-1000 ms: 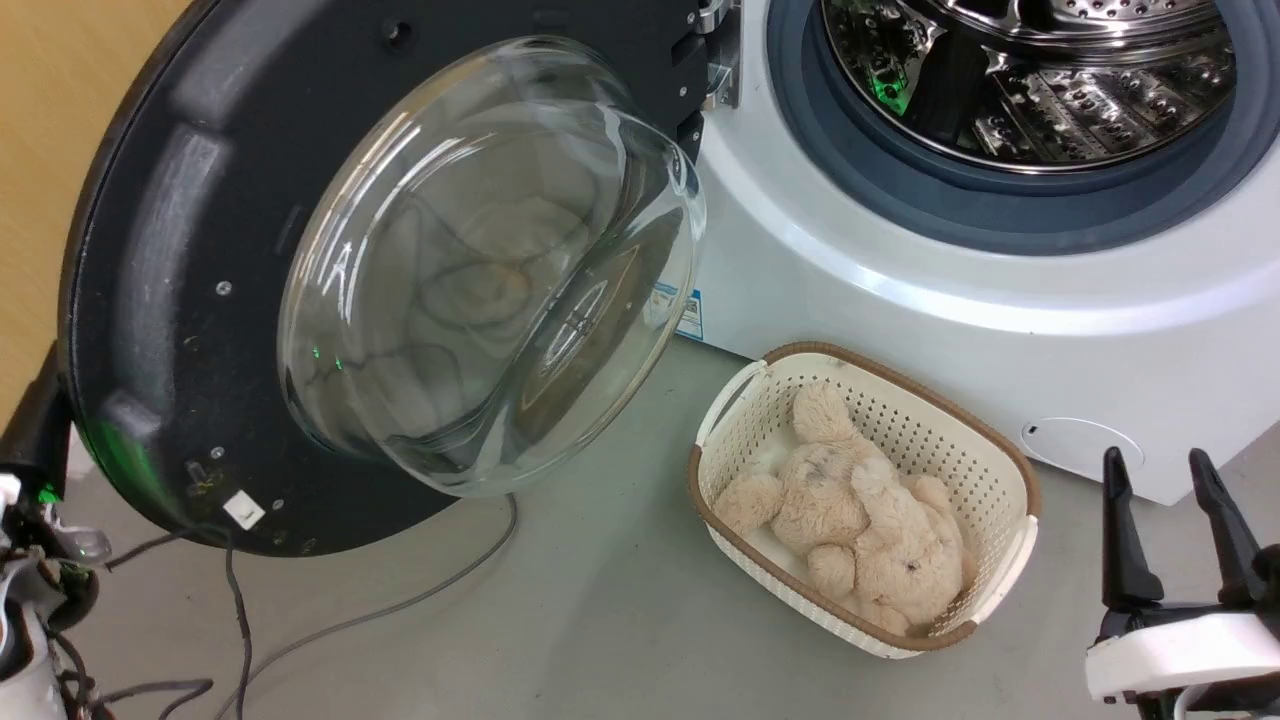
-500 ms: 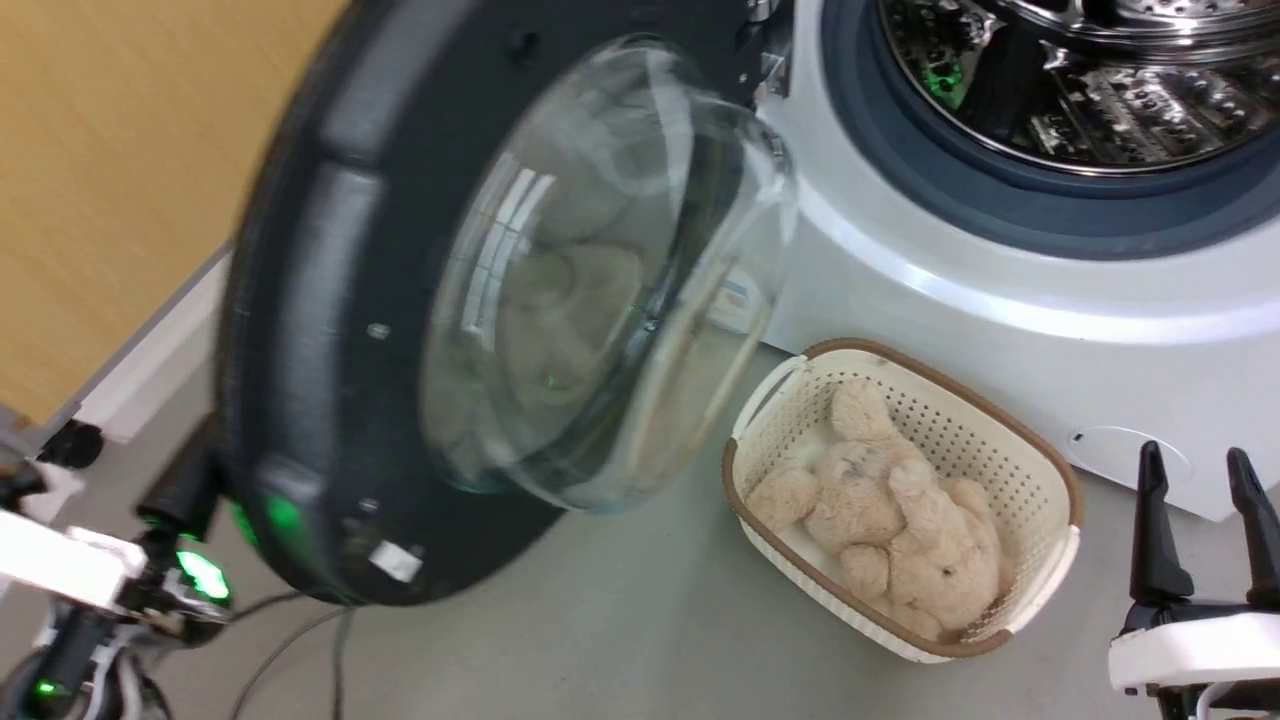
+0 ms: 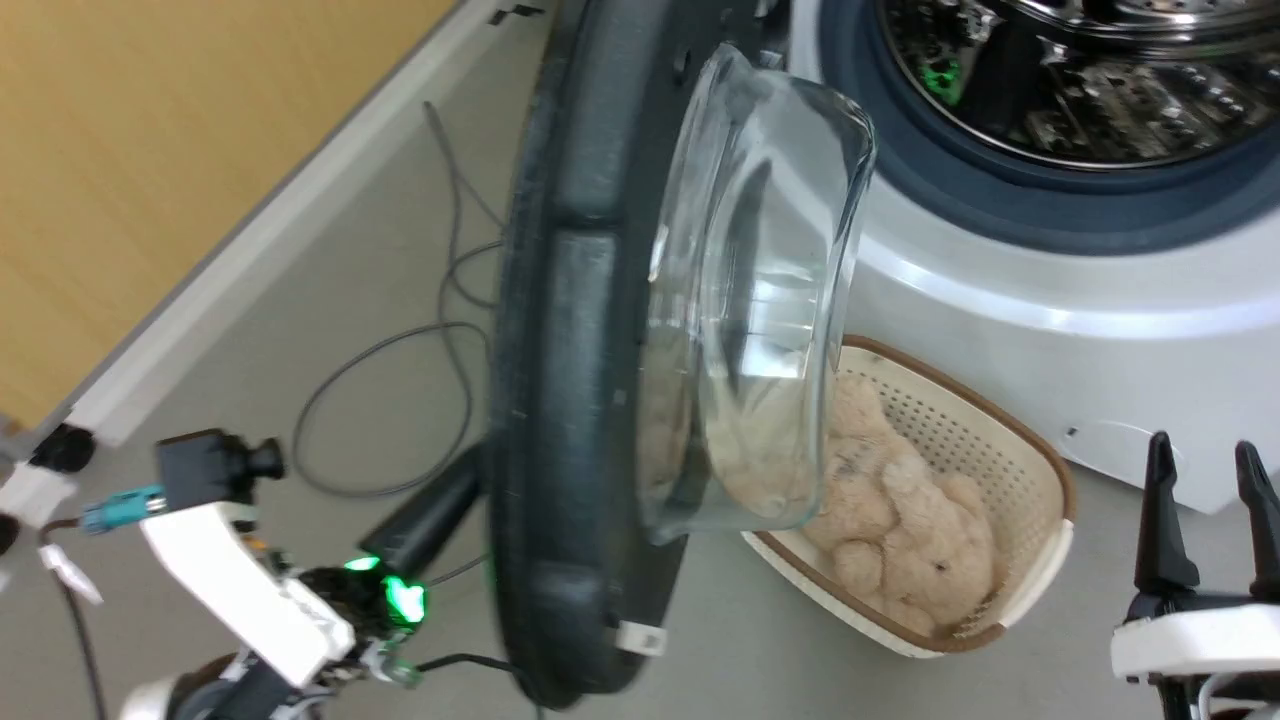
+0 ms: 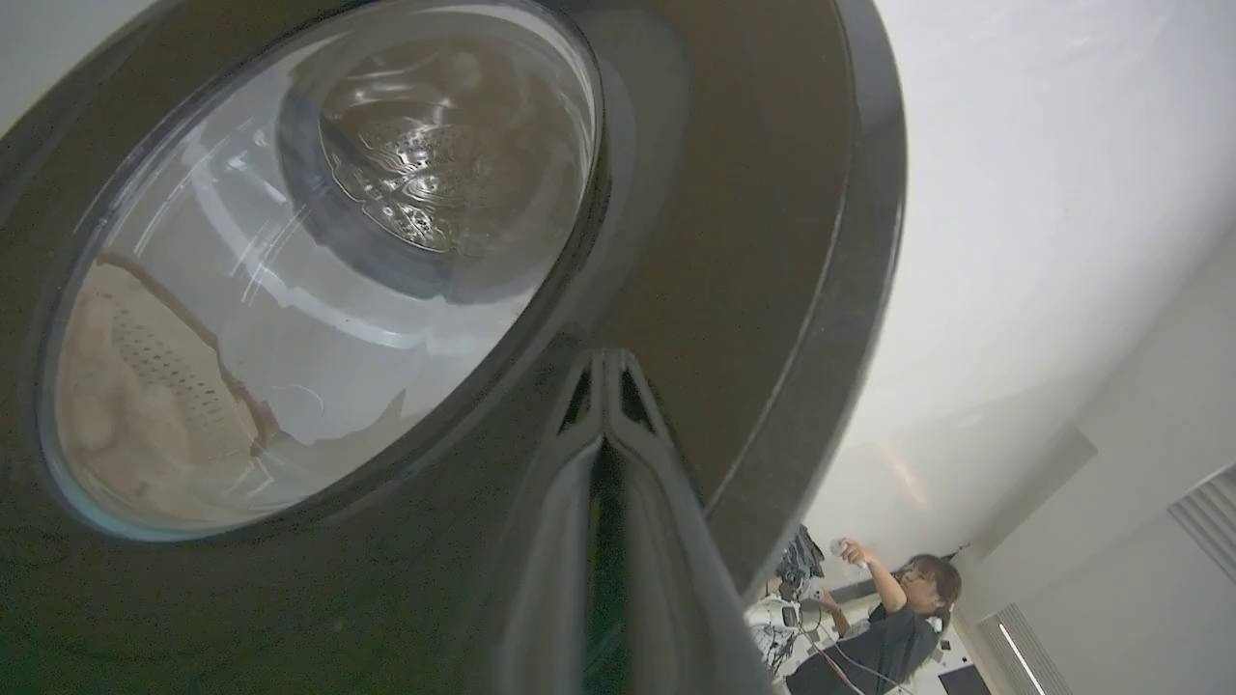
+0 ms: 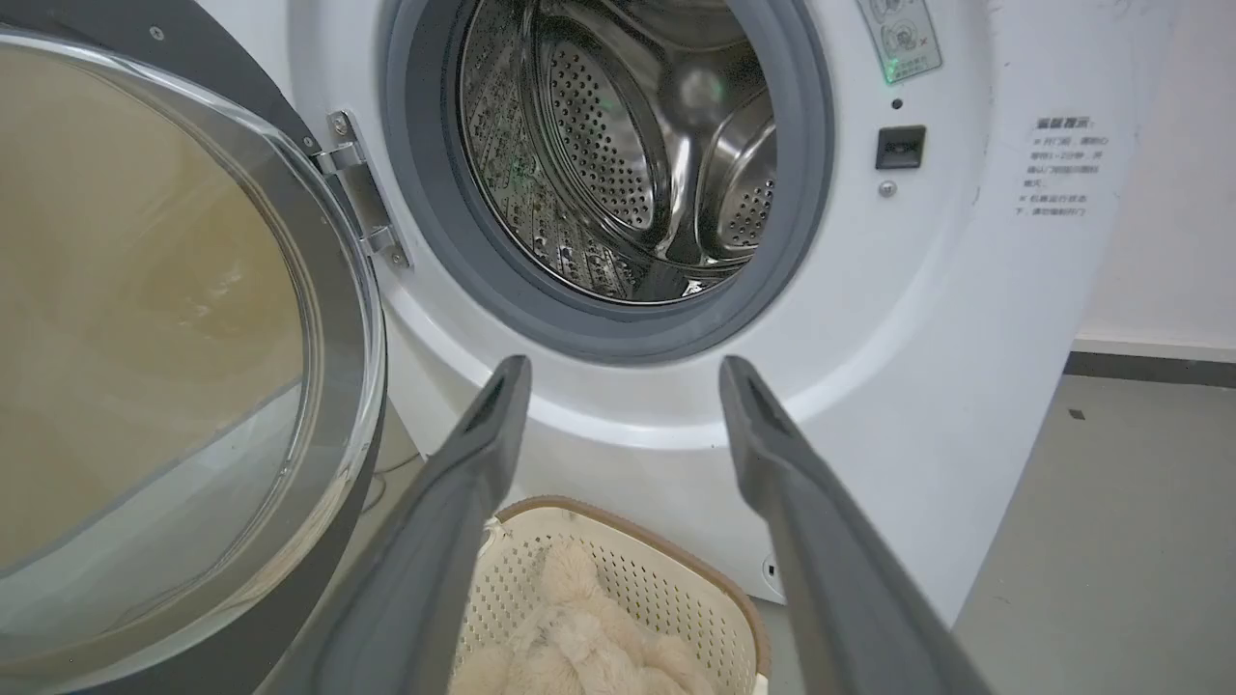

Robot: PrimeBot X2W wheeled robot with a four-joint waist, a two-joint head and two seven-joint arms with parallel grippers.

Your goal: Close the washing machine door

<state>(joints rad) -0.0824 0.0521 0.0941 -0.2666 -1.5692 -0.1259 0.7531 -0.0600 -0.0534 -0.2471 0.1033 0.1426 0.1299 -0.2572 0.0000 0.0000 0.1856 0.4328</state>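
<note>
Grey floor (image 3: 330,290) meets a wood-toned wall (image 3: 150,150) at 10 o'clock, with a loose cable (image 3: 400,345) curled on it. In the head view the washing machine (image 3: 1000,290) fills 1 to 3 o'clock, its drum uncovered. The washing machine door (image 3: 565,350) stands half swung, nearly edge-on at centre. The left claw (image 4: 603,362), at 8 o'clock, is closed, its tips pressed on the door's outer black rim. The right claw (image 3: 1205,470), at 4 o'clock, is spread and empty, near a basket (image 3: 1045,470) holding a plush toy (image 3: 900,540).
</note>
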